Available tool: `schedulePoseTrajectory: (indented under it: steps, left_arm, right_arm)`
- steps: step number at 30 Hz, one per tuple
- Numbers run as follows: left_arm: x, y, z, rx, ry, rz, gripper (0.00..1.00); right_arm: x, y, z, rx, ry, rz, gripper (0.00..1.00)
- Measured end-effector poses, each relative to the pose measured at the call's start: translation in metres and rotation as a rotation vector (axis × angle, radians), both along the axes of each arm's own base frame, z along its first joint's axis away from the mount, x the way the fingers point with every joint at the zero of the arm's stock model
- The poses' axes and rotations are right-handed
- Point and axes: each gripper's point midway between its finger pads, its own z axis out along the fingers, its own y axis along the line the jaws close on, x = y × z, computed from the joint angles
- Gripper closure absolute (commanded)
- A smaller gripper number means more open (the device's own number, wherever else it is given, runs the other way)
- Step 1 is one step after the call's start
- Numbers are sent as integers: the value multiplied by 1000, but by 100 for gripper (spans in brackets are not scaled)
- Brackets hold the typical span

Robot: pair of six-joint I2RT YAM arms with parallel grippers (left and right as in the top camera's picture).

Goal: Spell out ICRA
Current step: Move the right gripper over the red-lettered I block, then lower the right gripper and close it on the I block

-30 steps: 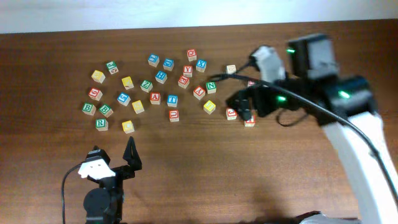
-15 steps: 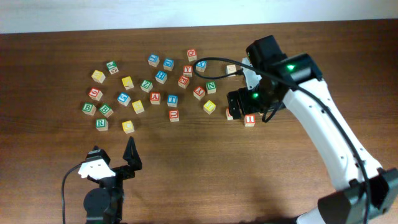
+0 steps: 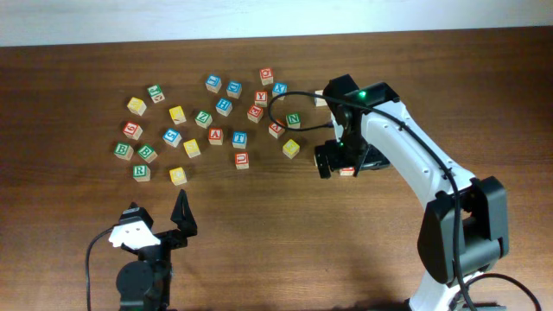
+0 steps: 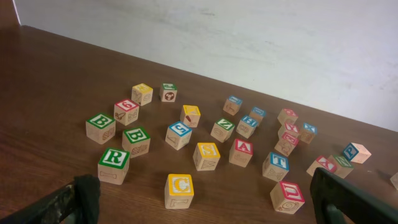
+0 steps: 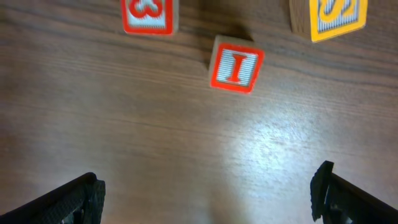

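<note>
Blocks (image 3: pixel 215 136), likely light rigid wood, scatter the worktop (image 3: pixel 285 233). Your left gripper (image 4: pixel 208 202) gapes empty before the C block (image 4: pixel 180 188); your right gripper (image 5: pixel 208 198), equally wide and empty, hovers over the I block (image 5: pixel 235 64). Pinch its flat opposite sides.

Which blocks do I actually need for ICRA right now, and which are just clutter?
Needed for the word:
red I block
yellow C block
green R block
red A block

Just lying about:
green B block
green Z block
blue T block
the other letter blocks scattered around them
</note>
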Motion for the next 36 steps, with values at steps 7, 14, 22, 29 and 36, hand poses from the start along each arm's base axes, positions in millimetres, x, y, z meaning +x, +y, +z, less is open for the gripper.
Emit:
schedulePoseTrajectory:
  steps: [7, 14, 22, 29, 36]
  left_arm:
    - [0, 0, 0, 0, 0, 0, 1]
    - [0, 0, 0, 0, 0, 0, 1]
    - [0, 0, 0, 0, 0, 0, 1]
    - [0, 0, 0, 0, 0, 0, 1]
    - [0, 0, 0, 0, 0, 0, 1]
  right_arm:
    - [2, 1, 0, 5, -7, 0, 1]
    - [11, 2, 0, 2, -47, -37, 21]
    - [20, -8, -1, -58, -90, -99, 20]
    - [24, -22, -31, -37, 0, -137, 20]
    - [24, -21, -37, 96, 55, -111, 40]
